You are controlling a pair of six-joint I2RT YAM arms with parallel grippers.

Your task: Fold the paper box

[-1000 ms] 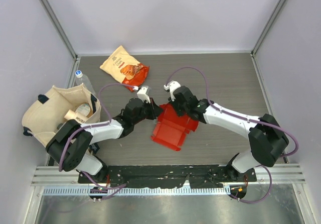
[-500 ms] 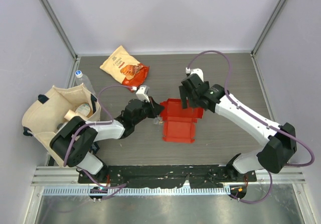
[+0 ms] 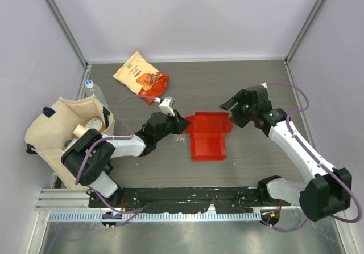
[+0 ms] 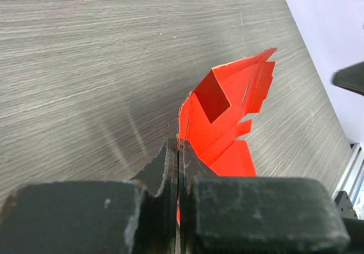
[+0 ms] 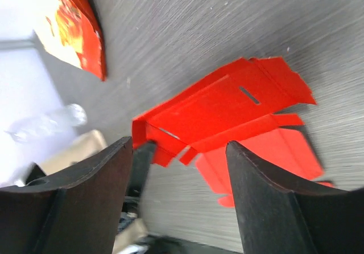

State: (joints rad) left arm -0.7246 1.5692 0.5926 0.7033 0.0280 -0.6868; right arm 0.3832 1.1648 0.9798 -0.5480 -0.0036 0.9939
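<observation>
The red paper box [image 3: 208,134] is held partly folded above the dark table, with one walled section standing up and flat flaps spread toward the front. My left gripper [image 3: 183,126] is shut on its left edge. In the left wrist view the jaws [image 4: 179,151] pinch the thin red card, and the box [image 4: 227,109] stretches away beyond them. My right gripper [image 3: 230,104] hangs open above and to the right of the box, touching nothing. The right wrist view shows the box [image 5: 227,103] beyond the spread fingers [image 5: 96,197], and the gripper [image 5: 177,146] is empty.
An orange-and-cream snack bag [image 3: 142,76] lies at the back left. A beige tote bag [image 3: 60,128] with items inside stands at the left edge, with a clear bottle [image 3: 94,91] beside it. Grey walls enclose the table on three sides.
My right gripper has let go of the box, opened wide and pulled back to the right. The box swung round and shifted right. The left gripper kept its hold.
</observation>
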